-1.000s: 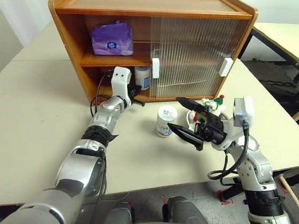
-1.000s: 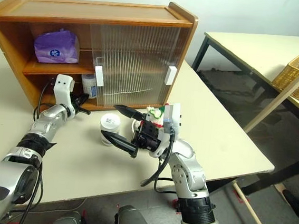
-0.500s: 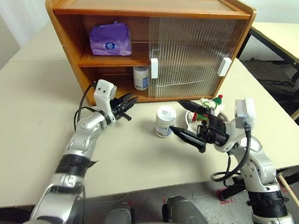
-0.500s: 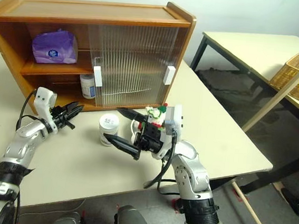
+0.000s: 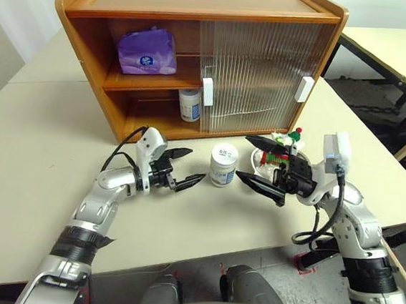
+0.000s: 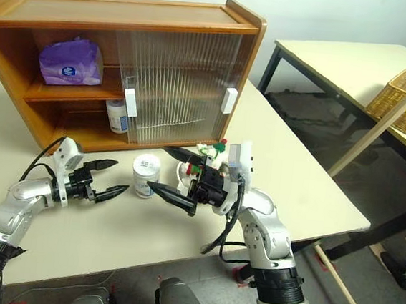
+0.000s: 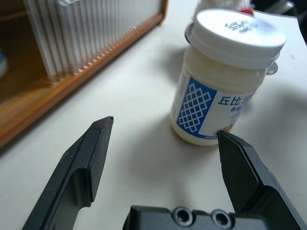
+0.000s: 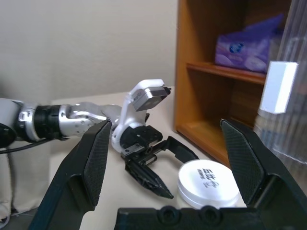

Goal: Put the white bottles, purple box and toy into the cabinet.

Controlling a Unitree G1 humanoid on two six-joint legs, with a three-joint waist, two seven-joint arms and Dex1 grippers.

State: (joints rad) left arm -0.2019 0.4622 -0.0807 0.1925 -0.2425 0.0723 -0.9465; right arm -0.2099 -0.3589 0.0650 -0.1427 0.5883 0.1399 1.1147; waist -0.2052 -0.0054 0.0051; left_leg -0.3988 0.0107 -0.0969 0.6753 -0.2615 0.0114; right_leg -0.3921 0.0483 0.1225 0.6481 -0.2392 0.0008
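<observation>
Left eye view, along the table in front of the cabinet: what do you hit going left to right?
left gripper, open → white bottle standing on the table → right gripper, open → toy just behind the right gripper's body.

The cabinet [image 5: 202, 8] is smooth, orange-brown varnished wood with ribbed translucent plastic doors [image 5: 257, 74]. The white bottle [image 7: 225, 76] is glossy plastic with a printed label. The purple box [image 5: 146, 52] looks soft and crinkly, the bench [image 5: 36, 165] matt cream, the toy [image 5: 284, 142] fluffy
</observation>
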